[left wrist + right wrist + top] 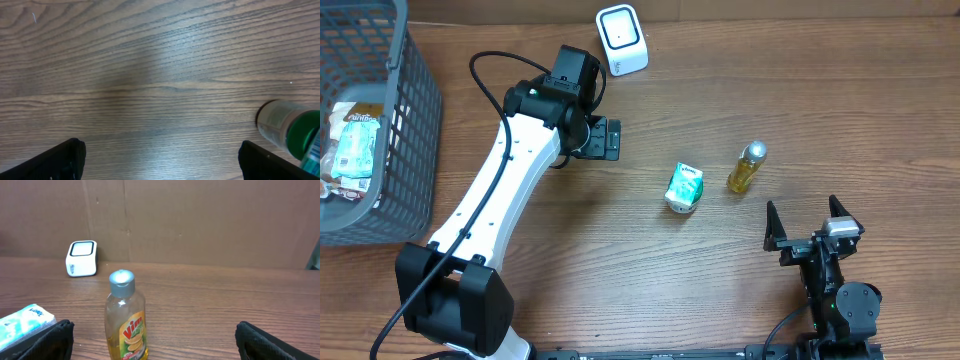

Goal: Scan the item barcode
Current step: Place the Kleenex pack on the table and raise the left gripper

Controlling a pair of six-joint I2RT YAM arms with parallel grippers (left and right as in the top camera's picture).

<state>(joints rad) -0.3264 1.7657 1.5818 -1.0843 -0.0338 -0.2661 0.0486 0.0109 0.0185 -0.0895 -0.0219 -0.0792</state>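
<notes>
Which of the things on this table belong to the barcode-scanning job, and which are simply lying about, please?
For the job:
- white barcode scanner
- Vim dish-soap bottle
- green-and-white pack
- left gripper and right gripper, both open and empty

Probably just lying about:
- grey basket
- packets inside it

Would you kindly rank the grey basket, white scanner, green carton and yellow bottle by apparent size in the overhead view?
Largest: grey basket, by far.
Next: white scanner, then green carton.
Smallest: yellow bottle, the slimmest of the four.
</notes>
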